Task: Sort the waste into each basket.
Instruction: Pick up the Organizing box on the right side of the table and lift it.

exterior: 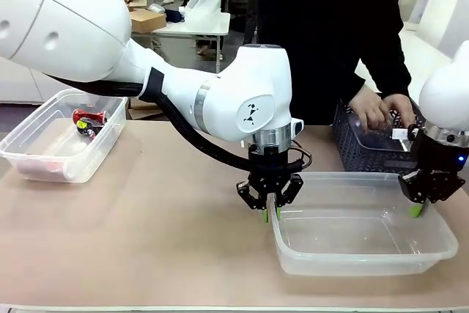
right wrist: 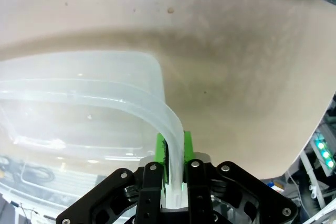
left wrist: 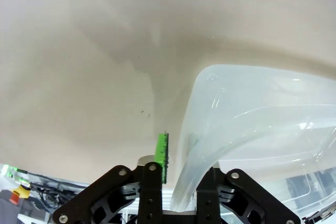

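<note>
The right gripper [exterior: 419, 207] clamps the near basket [exterior: 359, 263] by its right rim, while the left gripper [exterior: 270, 210], jaws narrowed, straddles the left rim, contact unconfirmed, evidently for a shared lift.

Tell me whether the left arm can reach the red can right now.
Probably not yet: the left gripper sits astride the rim of the right tub and must back off first. The red can lies uncovered in the left tub.

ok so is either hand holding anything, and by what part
The right hand pinches the clear tub by its rim. The left hand straddles the opposite rim; whether it grips cannot be told.
</note>
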`<state>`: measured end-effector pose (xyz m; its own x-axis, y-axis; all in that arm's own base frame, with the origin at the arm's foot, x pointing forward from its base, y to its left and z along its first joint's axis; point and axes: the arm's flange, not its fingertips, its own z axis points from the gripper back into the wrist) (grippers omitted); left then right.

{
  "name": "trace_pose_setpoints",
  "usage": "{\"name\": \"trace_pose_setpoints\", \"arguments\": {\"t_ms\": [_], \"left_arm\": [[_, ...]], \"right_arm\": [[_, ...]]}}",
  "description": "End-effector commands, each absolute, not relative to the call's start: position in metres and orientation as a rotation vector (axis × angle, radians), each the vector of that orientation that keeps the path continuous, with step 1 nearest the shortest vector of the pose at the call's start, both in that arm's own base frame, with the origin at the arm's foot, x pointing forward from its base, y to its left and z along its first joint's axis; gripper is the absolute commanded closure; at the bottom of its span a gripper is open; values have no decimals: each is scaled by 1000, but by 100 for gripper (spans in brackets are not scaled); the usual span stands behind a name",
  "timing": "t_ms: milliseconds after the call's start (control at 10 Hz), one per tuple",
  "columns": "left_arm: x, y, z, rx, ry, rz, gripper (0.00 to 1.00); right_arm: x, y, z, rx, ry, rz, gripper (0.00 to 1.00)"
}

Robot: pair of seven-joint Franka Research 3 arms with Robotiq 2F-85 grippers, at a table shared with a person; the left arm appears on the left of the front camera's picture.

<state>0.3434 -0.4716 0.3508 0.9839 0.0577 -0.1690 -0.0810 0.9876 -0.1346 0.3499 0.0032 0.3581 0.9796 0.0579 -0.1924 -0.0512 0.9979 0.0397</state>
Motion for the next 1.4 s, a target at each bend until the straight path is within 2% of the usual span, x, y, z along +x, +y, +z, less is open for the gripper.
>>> {"name": "trace_pose_setpoints", "arguments": {"t_ms": [0,400,600,1000,1300], "left_arm": [[345,-476,354,-121,151,88,100],[345,-475,358,-124,135,97,100],[341,-467,370,-130,110,113,100],[303,-403,482,-118,-2,139,100],[279,-321,552,-95,-19,278,100]], "right_arm": [[303,-2,337,20,197,87,100],[303,-1,340,7,199,71,100],[299,2,363,9,208,35,100],[293,32,497,-27,250,40,100],[328,93,578,-64,206,55,100]]}}
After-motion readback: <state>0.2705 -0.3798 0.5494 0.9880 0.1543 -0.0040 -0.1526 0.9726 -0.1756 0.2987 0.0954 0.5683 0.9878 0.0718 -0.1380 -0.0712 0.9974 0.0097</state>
